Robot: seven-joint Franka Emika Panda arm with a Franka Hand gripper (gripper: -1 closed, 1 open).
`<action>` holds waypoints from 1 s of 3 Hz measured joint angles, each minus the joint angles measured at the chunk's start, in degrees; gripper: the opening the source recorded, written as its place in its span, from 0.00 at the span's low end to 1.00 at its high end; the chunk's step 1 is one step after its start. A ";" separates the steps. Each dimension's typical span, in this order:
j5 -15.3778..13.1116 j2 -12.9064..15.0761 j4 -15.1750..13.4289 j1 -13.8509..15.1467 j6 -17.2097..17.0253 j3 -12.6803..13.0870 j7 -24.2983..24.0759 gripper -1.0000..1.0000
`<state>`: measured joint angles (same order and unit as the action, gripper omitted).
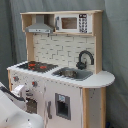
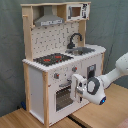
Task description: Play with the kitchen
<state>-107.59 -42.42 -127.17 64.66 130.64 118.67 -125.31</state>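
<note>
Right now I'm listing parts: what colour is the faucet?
Black; the faucet shows best in the first exterior view.

A grey-green curtain (image 2: 115,25) hangs as the backdrop in both exterior views, its folds running straight down. In the first exterior view the curtain (image 1: 116,55) fills the background on both sides. A light wooden table (image 2: 20,120) shows along the bottom of the second exterior view, with a dark seam between its boards near the second exterior view's middle.
</note>
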 joint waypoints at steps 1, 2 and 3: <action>0.10 0.64 0.04 -0.34 -0.64 -0.72 1.36 0.00; 4.11 0.93 0.04 -1.32 -0.96 -0.60 5.89 0.00; 9.06 0.95 0.05 -2.81 -1.74 -0.60 9.50 0.00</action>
<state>-98.53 -41.46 -127.12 61.85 128.90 118.07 -115.81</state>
